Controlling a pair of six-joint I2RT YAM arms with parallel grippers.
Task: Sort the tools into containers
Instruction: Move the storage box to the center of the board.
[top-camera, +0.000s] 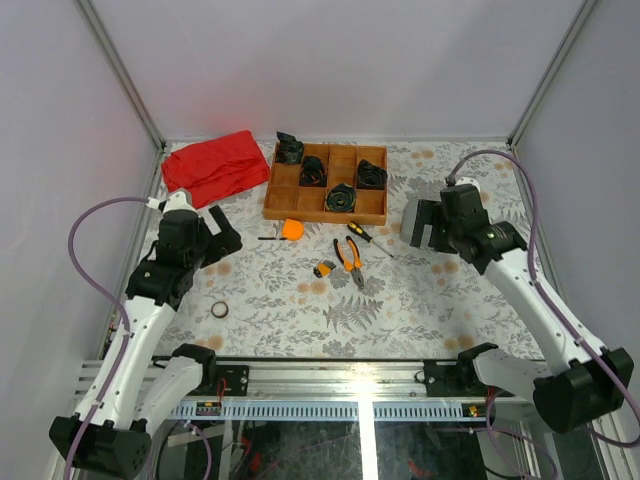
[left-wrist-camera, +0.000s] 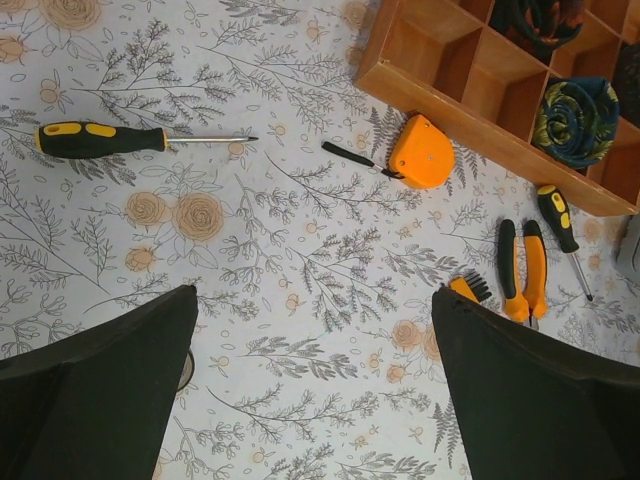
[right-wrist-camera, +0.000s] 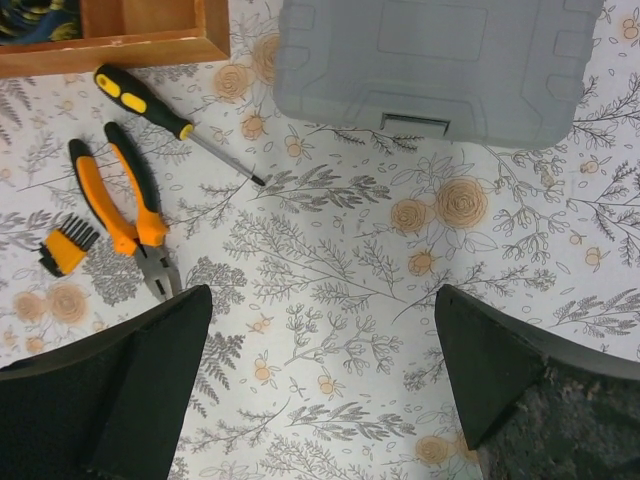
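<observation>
Pliers (top-camera: 352, 262) ctr frame, tape (top-camera: 292, 229) just below tray (top-camera: 310, 215), case (top-camera: 411, 222) ctr-right beside right claw (right-wrist-camera: 325, 390), left claw (left-wrist-camera: 315, 390) at left, both spread wide, nothing held

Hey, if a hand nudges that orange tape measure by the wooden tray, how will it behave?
The tape measure lies flat on its broad side, so it should slide rather than roll. Its smooth plastic shell looks slippery for a pinch. The black strap trailing from it is probably limp and would drag behind.
</observation>
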